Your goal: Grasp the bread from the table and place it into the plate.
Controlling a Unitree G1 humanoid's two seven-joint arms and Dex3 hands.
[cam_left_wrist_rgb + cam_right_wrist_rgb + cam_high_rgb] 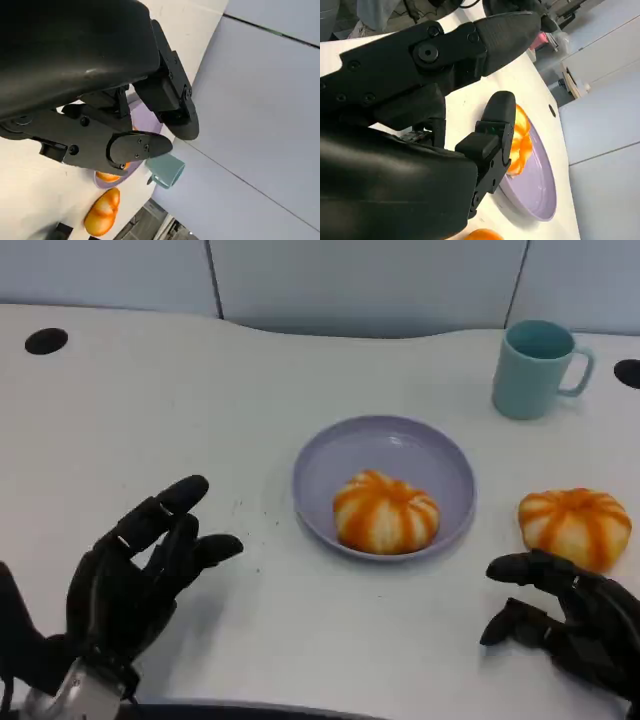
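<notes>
We start with the broad white table (150, 410), then the round lavender plate (385, 485) at its middle, which already carries one orange-striped bread roll (385, 512) towards its near rim; a second orange-striped round roll (575, 527) lies on the bare table to the plate's right, well apart from the pale teal mug (535, 370) behind it. Our right hand (565, 615) hovers just in front of that loose roll, fingers parted and holding nothing, one fingertip nearly reaching it; our left hand (135, 575) sits spread and empty over the near left table. We judge this to be a pause before a grasp on the second roll: next we need to reach forward over it, close round its sides, lift, and carry it left. The plate's open far half gives room; the near table edge lies close behind our right hand
</notes>
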